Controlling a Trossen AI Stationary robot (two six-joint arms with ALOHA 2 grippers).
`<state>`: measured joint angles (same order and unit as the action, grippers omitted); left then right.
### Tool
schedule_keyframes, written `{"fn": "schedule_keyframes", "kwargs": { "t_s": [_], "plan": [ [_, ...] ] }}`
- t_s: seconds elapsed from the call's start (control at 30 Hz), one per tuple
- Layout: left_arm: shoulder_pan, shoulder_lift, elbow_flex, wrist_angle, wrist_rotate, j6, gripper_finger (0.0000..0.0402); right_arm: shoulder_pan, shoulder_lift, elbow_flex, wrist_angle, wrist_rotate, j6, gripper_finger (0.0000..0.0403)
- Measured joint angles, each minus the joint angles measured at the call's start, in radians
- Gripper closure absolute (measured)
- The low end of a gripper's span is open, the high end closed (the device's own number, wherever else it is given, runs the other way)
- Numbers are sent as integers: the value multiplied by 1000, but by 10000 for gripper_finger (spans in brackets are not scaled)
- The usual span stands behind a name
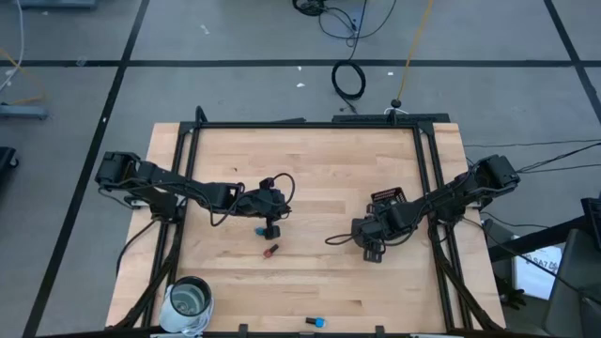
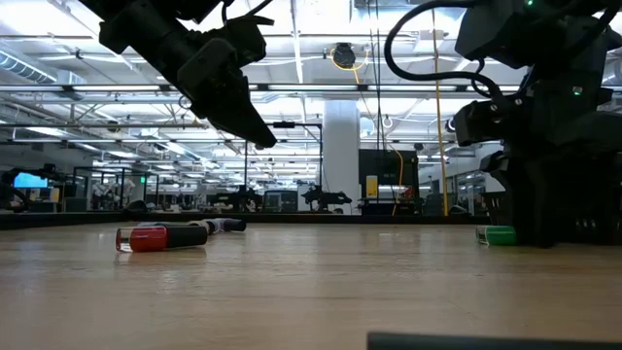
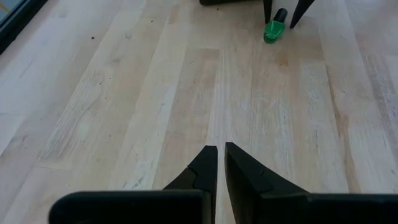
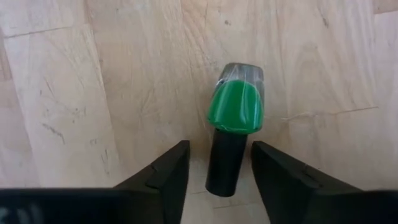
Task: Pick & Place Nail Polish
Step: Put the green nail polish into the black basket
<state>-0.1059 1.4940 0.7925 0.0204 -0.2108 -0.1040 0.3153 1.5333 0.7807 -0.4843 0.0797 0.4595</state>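
A green nail polish bottle with a dark cap lies on its side on the wooden table; it also shows in the low view and the left wrist view. My right gripper is open and low over it, one finger on each side of the cap, with a gap on both sides. A red bottle lies on its side near the table's middle. My left gripper is shut and empty, raised above the table, just beyond the red bottle.
A blue bottle lies near the table's near edge. A round glass jar stands at the near left corner. Bare wood lies between the two arms.
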Motion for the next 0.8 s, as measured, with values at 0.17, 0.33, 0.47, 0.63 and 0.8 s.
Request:
{"fn": "schedule_keyframes", "kwargs": {
  "t_s": [0.17,0.33,0.47,0.63,0.8],
  "plan": [
    [0,0,0,0,0,0,371,-2,1,0,0,23,0,316],
    [0,0,0,0,0,0,371,-7,1,0,1,25,-3,354],
    [0,0,0,0,0,0,371,-7,0,-1,31,26,-24,354],
    [0,0,0,0,0,-7,371,-7,-48,22,64,66,-37,354],
    [0,0,0,-1,0,-29,371,8,-169,45,55,103,-38,354]
  ]
}}
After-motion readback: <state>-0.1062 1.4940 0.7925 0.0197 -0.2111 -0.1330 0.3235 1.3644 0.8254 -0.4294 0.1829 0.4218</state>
